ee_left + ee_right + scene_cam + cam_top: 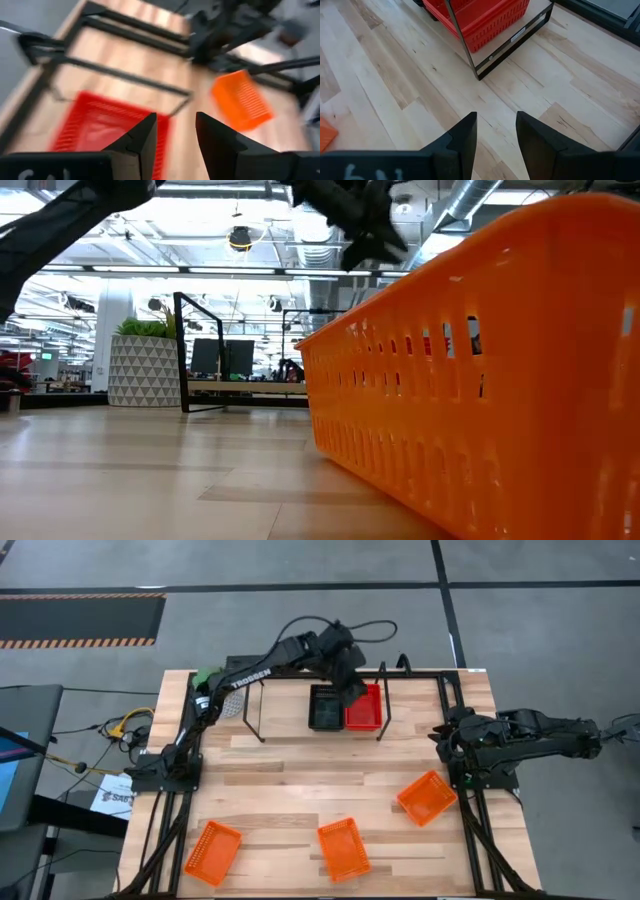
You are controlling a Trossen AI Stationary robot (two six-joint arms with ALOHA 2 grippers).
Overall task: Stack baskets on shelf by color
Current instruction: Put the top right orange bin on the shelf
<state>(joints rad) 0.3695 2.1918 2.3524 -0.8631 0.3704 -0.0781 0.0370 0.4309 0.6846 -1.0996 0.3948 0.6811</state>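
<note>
While on the shelf (400, 700), one red basket (364, 707), one black basket (326, 708); three orange baskets (343, 848) below.

White lettering "TROSSEN" runs along the left arm (250, 677), upper centre of the high view. A paper (108, 802) at the left edge carries unreadable print.

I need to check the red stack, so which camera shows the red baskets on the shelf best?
The high view: the red baskets sit partly hidden on the shelf beside the black baskets. The right wrist view shows their side, the left wrist view blurs them, and the low view hides them.
</note>
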